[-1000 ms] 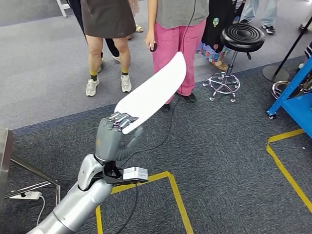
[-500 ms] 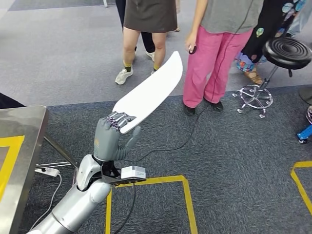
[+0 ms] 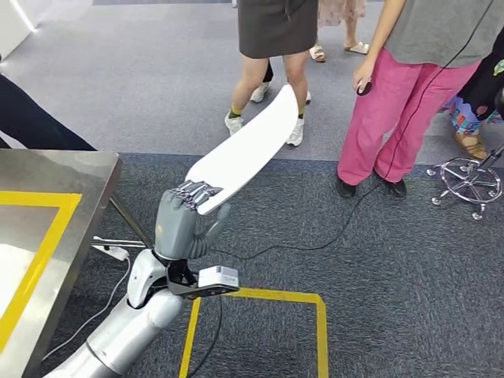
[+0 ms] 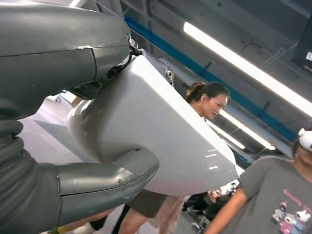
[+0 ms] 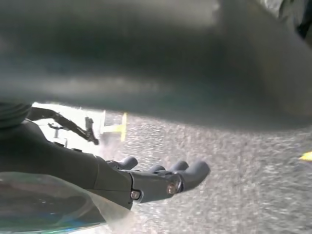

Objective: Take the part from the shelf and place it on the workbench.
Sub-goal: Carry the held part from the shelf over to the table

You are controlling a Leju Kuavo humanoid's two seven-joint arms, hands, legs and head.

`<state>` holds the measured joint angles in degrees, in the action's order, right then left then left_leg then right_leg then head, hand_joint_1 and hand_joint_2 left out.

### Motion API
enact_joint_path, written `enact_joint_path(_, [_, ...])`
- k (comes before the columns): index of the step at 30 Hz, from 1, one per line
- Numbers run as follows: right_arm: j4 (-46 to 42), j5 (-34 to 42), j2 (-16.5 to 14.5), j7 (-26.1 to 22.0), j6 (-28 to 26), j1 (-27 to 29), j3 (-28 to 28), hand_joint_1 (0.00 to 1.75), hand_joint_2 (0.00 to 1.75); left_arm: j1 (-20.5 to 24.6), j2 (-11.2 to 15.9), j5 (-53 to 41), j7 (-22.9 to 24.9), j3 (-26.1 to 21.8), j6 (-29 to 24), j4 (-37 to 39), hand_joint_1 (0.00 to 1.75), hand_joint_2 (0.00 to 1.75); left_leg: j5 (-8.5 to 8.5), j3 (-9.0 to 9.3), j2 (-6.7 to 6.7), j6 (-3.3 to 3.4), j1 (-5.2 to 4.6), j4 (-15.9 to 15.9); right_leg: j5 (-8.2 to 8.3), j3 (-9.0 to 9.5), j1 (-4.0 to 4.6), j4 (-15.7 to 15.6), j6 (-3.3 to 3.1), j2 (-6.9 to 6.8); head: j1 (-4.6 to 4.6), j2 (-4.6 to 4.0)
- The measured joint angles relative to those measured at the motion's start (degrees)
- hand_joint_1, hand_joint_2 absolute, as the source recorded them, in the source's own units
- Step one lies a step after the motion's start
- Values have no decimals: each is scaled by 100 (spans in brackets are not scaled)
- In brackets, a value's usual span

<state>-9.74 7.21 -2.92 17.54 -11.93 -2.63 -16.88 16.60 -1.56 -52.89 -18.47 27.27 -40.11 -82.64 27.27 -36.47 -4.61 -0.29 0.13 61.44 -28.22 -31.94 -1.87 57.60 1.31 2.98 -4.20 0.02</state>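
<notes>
I see my left hand (image 3: pixel 181 224) clamped on the near end of the white part (image 3: pixel 243 151), which slants up and away from it. The workbench (image 3: pixel 89 205) lies just left. My right hand (image 5: pixel 154 183) hangs, fingers extended, empty.

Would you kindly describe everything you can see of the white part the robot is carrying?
The white part is a long, flat, blade-like panel with one curved edge and a rounded far tip, smooth and glossy like moulded plastic. The left hand grips its near end, fingers over the top and thumb beneath. It slants upward and away from the robot, held in the air above the grey carpet, touching nothing else. In the left wrist view its underside looks plain, with light reflections.
</notes>
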Motion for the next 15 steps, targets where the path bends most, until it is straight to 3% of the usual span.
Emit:
enact_joint_path(1, [0,12,0,-8,-2,5,2,0,0,11,2,30,16,11,0,-1,175,175,162,-149,194,-26,-2,325,-6,19,9,-8,-26,-57,-20,0])
enact_joint_path(3, [1,24,0,-15,-3,13,4,0,0,22,7,73,36,33,1,1,175,175,456,-518,381,-59,14,1084,-25,34,24,-7,-56,-160,-35,0])
enact_joint_path(4, [1,27,1,-16,-7,17,6,0,0,18,13,83,45,44,1,1,175,175,485,-626,406,-63,20,1293,-34,41,28,-6,-63,-205,-38,0])
enact_joint_path(5, [1,28,1,-16,-10,18,8,0,0,15,19,95,55,53,1,2,175,175,407,-630,414,-59,24,1288,-43,52,31,-6,-65,-240,-38,0])
enact_joint_path(7, [1,30,1,-15,-12,17,13,0,0,15,30,125,70,70,1,1,175,175,8,-320,418,-13,20,651,-68,92,39,-7,-55,-284,-39,0])
enact_joint_path(9, [1,31,-3,-16,-10,9,15,0,0,28,36,156,85,89,1,-1,175,175,-234,44,431,63,-11,-60,-92,111,56,-7,-23,-308,-33,0])
enact_joint_path(11, [1,31,-6,-16,-9,1,17,0,0,37,39,172,92,105,1,-1,175,175,-231,159,440,52,-26,-320,-113,88,77,9,-7,-325,-22,0])
enact_joint_path(13, [1,31,-5,-16,-7,-3,18,0,0,36,43,179,95,112,1,-1,175,175,-226,155,432,-1,-22,-359,-121,83,82,7,-14,-339,-20,0])
enact_joint_path(15, [1,31,-5,-14,-6,-3,18,0,0,38,48,214,101,120,1,-1,175,175,-213,154,427,2,-30,-354,-110,101,74,-28,-1,-343,-21,0])
